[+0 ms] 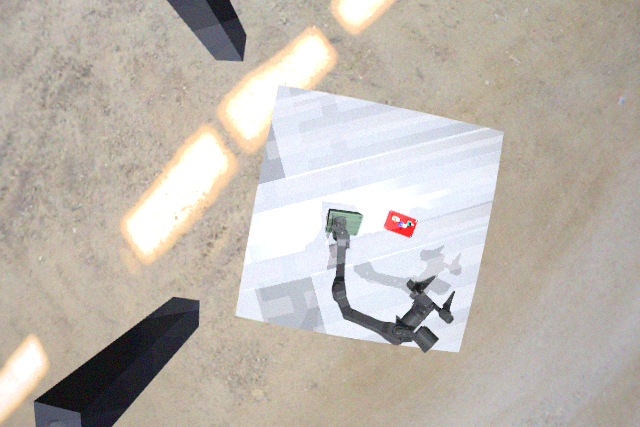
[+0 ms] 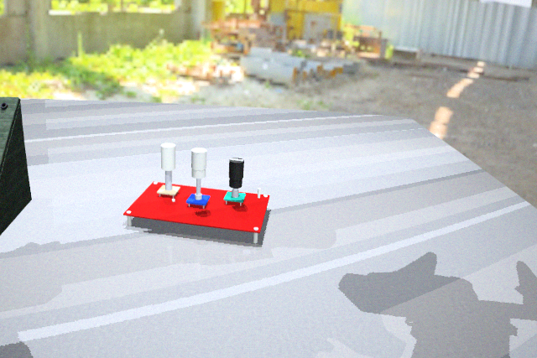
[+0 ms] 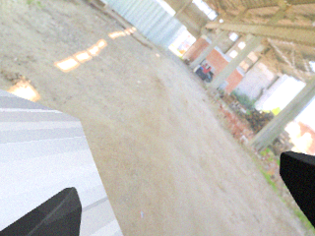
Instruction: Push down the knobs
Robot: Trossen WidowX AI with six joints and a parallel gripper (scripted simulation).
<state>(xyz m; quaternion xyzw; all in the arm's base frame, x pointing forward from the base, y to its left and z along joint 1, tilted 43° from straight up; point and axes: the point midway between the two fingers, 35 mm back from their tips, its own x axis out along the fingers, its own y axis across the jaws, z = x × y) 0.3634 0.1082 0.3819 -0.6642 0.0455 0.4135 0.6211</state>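
Note:
The red circuit board (image 1: 391, 226) (image 2: 151, 209) stands on short legs. In the exterior view, a white knob (image 2: 168, 156) sits high on the shaft over the beige potentiometer (image 2: 169, 190). A second white knob (image 2: 198, 162) sits high on a thin shaft over the blue potentiometer (image 2: 198, 200). A black knob (image 2: 236, 172) is over the teal potentiometer (image 2: 234, 197), with a shorter piece of shaft showing below it. All three knobs look upright. My gripper (image 1: 443, 285) (image 3: 182, 182) is open and empty, well away from the board, toward the table's lower right in the top view.
The arm's green base block (image 1: 352, 221) stands left of the board in the top view; its dark side (image 2: 13, 172) shows at the left edge of the exterior view. A small white pin (image 2: 258, 192) stands at the board's right end. The table (image 1: 330, 148) ends beyond my gripper.

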